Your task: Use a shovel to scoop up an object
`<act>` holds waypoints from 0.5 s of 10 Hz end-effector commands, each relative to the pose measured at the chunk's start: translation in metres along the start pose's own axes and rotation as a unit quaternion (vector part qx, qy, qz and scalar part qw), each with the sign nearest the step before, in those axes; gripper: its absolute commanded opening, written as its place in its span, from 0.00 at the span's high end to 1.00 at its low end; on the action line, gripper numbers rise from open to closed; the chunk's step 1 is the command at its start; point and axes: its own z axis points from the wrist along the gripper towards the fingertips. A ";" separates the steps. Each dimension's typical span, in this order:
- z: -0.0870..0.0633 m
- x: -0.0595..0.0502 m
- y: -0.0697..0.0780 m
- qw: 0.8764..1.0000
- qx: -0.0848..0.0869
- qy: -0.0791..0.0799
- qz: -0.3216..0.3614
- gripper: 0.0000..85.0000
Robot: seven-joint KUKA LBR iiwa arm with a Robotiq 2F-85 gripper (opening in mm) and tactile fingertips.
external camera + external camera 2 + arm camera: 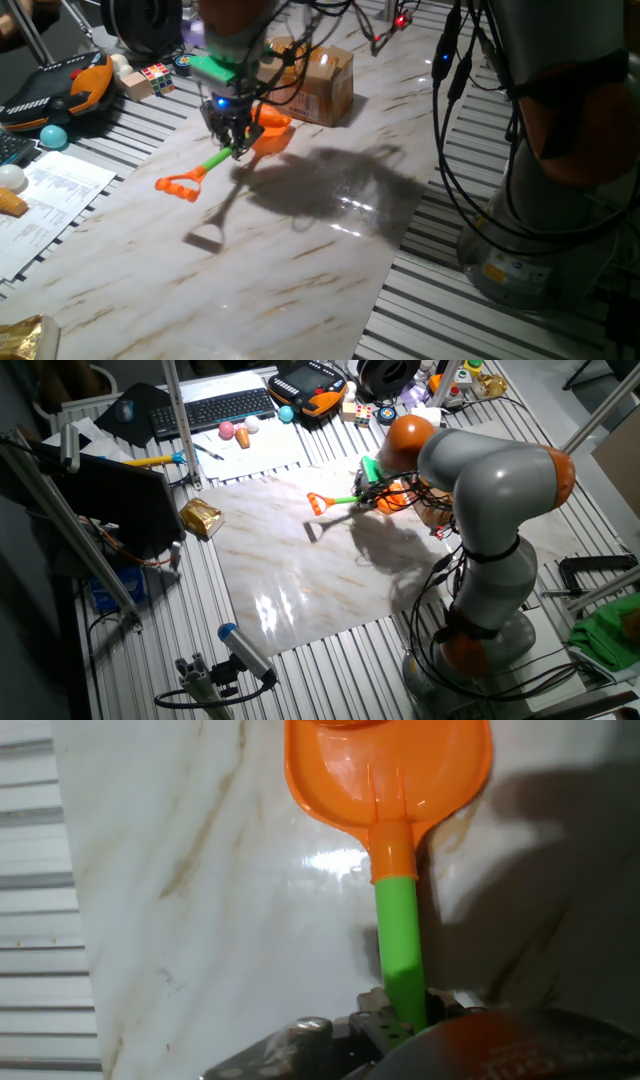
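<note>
Item, D-loop end of the shovel (225,155): orange, raised off the marble-patterned table (300,260), pointing toward its left edge in the first fixed view; its shadow lies on the slab below, apart from it.

Item, green shaft: runs up and right from the loop into the gripper (232,138). In the hand view the shaft (402,950) passes between the fingers, which are pinched on it; the shovel hangs from that hold.

Item, orange blade (388,770): broad, glossy, hollow side toward the hand camera, held near the far edge of the table, just in front of a brown cardboard box (322,85). Whether its lip touches the slab cannot be told.

Item, the object: not identifiable in any view. It may lie under or beyond the blade by the box, hidden by the gripper; this is a guess.

Handling note, judged: the step in hand appears to be bringing the blade to the object. Done well, the front lip goes low and nearly flat on the slab, then slides forward under the toy, using the box as a backstop if it skids. The hold is mid-shaft, so the blade may pivot; slow travel advised.

Item, left of the table: colour-cube puzzle (153,78), printed sheets (55,195).

Markings: none legible on shovel, box or sheets; the print is too small to read.
</note>
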 end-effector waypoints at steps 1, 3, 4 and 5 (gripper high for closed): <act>-0.003 0.005 0.001 1.000 0.003 -0.026 -0.004 0.99; -0.008 0.013 0.000 0.998 0.007 -0.062 -0.009 0.99; -0.010 0.016 0.000 0.997 0.008 -0.080 -0.012 0.99; -0.013 0.017 -0.001 0.995 0.009 -0.098 -0.017 0.99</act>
